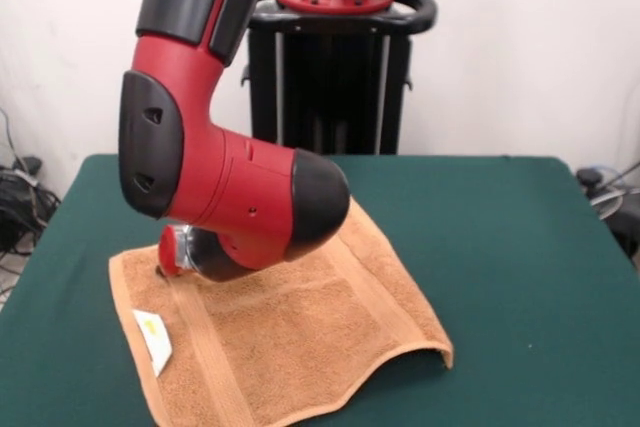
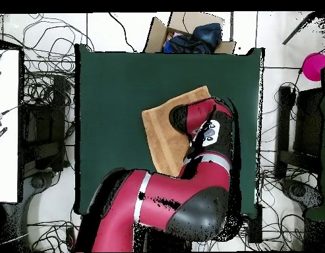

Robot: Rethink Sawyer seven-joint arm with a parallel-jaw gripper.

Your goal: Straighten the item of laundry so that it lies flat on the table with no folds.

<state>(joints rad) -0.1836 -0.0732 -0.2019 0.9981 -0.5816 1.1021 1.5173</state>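
Note:
The orange-tan towel (image 1: 300, 337) lies on the dark green table (image 1: 520, 247), left of the middle in the front view. Most of it lies spread out. Its near right corner (image 1: 432, 345) is raised in a hump off the table. A white tag (image 1: 152, 339) lies on its left part, beside a woven band. The arm's red and black wrist hangs low over the towel's far left part. Only a red and silver piece of the gripper (image 1: 172, 249) shows, down at the towel. In the overhead view the arm covers the right part of the towel (image 2: 166, 128).
The black pedestal (image 1: 330, 77) stands at the table's far side. In the overhead view a cardboard box (image 2: 191, 33) with dark blue cloth sits beyond the table (image 2: 118, 85). Cables lie on the floor round it. A pink object (image 2: 315, 66) is at the right.

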